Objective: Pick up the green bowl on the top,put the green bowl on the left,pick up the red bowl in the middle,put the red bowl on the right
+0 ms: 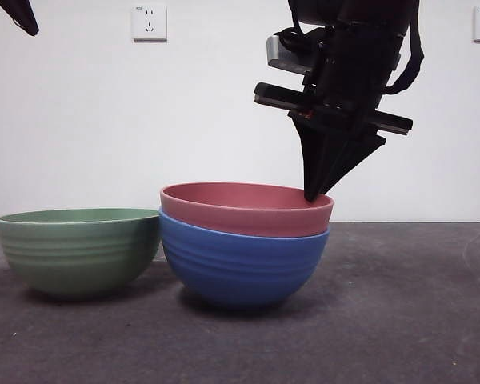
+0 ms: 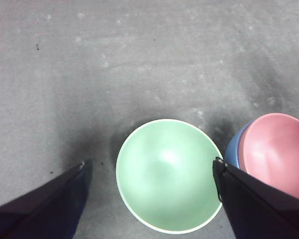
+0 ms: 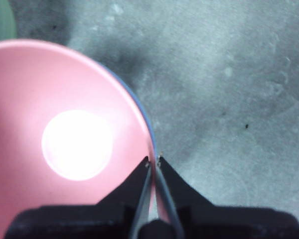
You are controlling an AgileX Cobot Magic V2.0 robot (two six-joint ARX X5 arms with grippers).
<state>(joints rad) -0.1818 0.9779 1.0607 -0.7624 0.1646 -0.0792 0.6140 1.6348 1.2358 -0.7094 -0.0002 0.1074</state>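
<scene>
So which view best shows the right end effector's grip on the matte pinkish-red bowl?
Right wrist view: the right end effector pinches the matte pinkish-red bowl rim. Front shows it side-on; left wrist shows only the bowl.

right gripper (image 3: pixel 153 160): lowered, fingers pinched nearly together | left gripper (image 2: pixel 149 167): raised, fingers spread wide

Looks like a lab or test bench setup: plain white wall (image 1: pixel 224 104) fitted with two wall sockets (image 1: pixel 149 22), bare grey tabletop (image 1: pixel 400 304) scuffed with pale marks, robot arm hardware (image 1: pixel 344 72) mounted overhead. No household furnishings are shown.
</scene>
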